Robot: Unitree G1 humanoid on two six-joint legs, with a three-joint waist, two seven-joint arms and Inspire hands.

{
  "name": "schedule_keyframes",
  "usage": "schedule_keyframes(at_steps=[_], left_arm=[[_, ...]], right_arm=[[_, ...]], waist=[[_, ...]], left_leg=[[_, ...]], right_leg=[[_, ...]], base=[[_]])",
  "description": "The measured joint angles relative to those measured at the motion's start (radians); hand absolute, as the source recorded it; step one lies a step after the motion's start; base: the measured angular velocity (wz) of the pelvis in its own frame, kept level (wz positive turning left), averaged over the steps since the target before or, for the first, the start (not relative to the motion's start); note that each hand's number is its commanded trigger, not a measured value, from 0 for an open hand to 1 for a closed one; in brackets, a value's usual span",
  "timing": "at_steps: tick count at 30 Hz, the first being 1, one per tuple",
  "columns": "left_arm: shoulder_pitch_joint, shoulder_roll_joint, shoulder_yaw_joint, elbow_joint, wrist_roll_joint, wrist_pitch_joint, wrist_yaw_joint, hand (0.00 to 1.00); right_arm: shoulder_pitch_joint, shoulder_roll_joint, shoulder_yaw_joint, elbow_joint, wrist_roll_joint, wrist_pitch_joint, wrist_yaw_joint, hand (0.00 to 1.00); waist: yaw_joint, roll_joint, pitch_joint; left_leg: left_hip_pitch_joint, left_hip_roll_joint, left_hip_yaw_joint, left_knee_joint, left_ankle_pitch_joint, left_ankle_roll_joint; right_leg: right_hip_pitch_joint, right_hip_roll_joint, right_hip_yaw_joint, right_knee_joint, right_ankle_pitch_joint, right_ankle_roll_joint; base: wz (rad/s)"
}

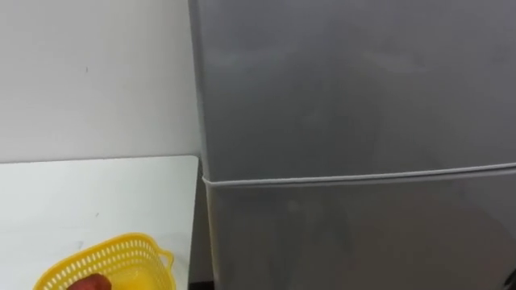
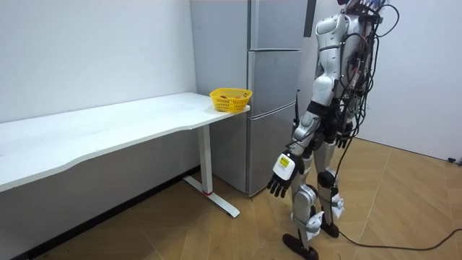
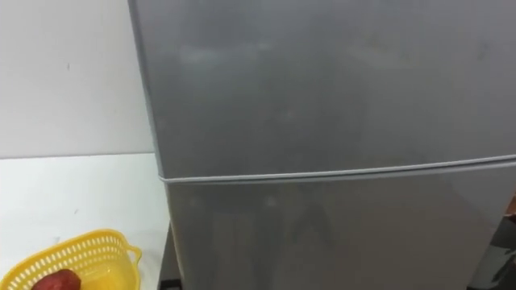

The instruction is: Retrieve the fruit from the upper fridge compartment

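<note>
While the robot stands upright on the wood floor (image 2: pixel 404 209), it faces the tall grey fridge (image 2: pixel 274 108) from close by, with its head level with the upper part of the appliance. From where I watch, its left hand (image 2: pixel 280 177) hangs low beside its thigh, on the side nearer the table. The dark fingers are loose and a little spread, holding nothing and touching nothing.

Seen from the robot's head, the upper door (image 1: pixel 355 80) is shut, a plain grey panel across the right and middle of what it looks at. A thin pale seam (image 1: pixel 355 176) runs straight across, parting it from the lower door (image 1: pixel 363 234) beneath, which is shut as well. With both doors closed, whatever sits inside the upper compartment cannot be seen.

To the left of the fridge a white table (image 1: pixel 81 201) runs along the white wall (image 1: pixel 89 72), its right end just beside the fridge's side. At that end, near the table's corner, stands a yellow mesh basket (image 1: pixel 105 262) with a small handle on its right rim. Something red (image 1: pixel 90 283) lies inside it, with a patch of yellow beside that; what either one is I cannot tell. The basket is well apart from the hanging hand.
</note>
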Motion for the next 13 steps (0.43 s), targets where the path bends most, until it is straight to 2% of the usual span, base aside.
schedule_keyframes(at_steps=[2,3,5,8,13], left_arm=[[-0.014,-0.001,-0.01,-0.001,-0.002,0.031,-0.015,0.0],[-0.017,-0.001,-0.015,-0.002,-0.002,0.038,-0.016,0.0],[-0.018,-0.002,-0.031,-0.002,0.0,0.056,-0.027,0.0],[-0.026,-0.002,-0.058,0.002,-0.001,0.062,-0.034,0.0],[-0.033,-0.003,-0.058,0.001,0.0,0.073,-0.053,0.0]], right_arm=[[-0.006,0.003,0.048,0.03,-0.088,0.037,0.025,0.0],[-0.014,0.003,0.054,0.039,-0.111,0.044,0.024,0.0],[-0.044,0.0,0.053,0.048,-0.176,0.081,0.021,0.0],[-0.082,0.001,0.054,0.05,-0.185,0.101,0.011,0.0],[-0.103,0.002,0.055,0.05,-0.217,0.101,0.009,0.0]], waist=[[0.014,0.004,-0.001],[0.015,0.011,-0.0032],[0.018,0.013,-0.0012],[0.016,0.018,0.0024],[0.016,0.021,0.0035]], left_leg=[[0.001,-0.001,0.0,0.0,0.0,0.0],[0.0,-0.002,-0.001,0.002,0.0,0.001],[-0.002,-0.002,-0.001,0.01,-0.004,0.006],[-0.001,-0.003,-0.001,0.015,-0.006,0.009],[-0.001,-0.003,-0.003,0.015,-0.006,0.009]], right_leg=[[0.0,-0.001,0.001,0.0,0.0,0.0],[0.001,-0.001,0.001,0.0,0.0,0.0],[0.004,-0.001,0.0,0.001,0.0,0.001],[0.009,-0.002,-0.002,0.001,-0.001,0.003],[0.009,-0.002,-0.005,0.0,-0.002,0.004]], base=[[0.0],[0.04],[0.0],[0.03],[0.01]])
